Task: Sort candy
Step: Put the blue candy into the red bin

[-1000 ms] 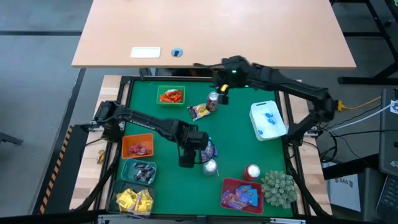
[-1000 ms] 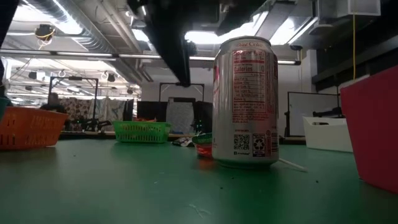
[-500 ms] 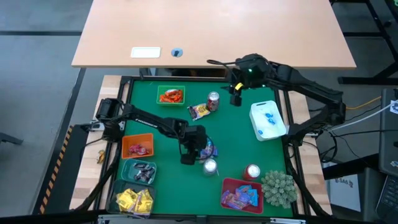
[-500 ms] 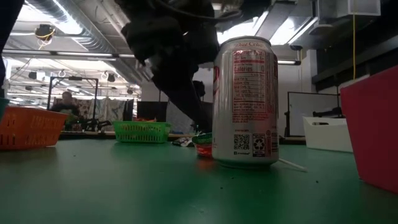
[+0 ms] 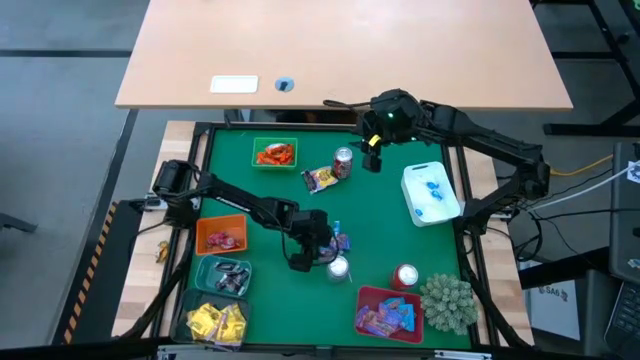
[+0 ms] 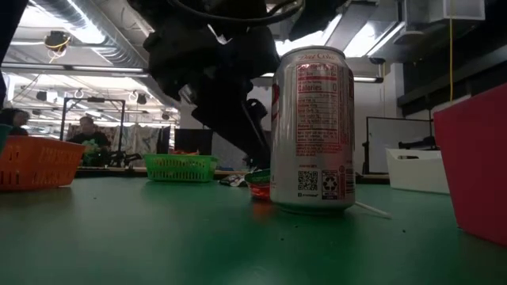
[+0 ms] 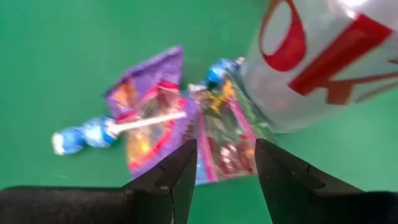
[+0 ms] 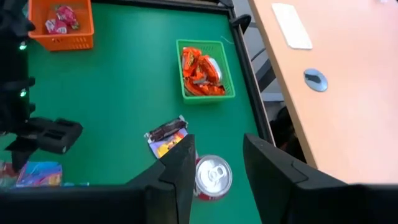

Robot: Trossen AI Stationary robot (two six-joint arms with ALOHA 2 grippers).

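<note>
Two spread fingers of the left gripper (image 7: 221, 171) hovering over purple packets (image 7: 155, 115) beside the can (image 7: 323, 56); right gripper (image 8: 217, 171) spread, well apart, above another can (image 8: 212, 176).

A drink can (image 7: 323, 56) touches the purple candy packets (image 7: 180, 118), leaving their other sides open.

Counts: three drink cans (image 5: 343, 160) (image 5: 338, 267) (image 5: 406, 275); six bins (image 5: 274, 153) (image 5: 220, 235) (image 5: 224, 277) (image 5: 215, 322) (image 5: 389, 313) (image 5: 430, 194); two loose candy clusters (image 5: 321, 179) (image 5: 338, 242); one spiky plant (image 5: 447, 302); two arms.
</note>
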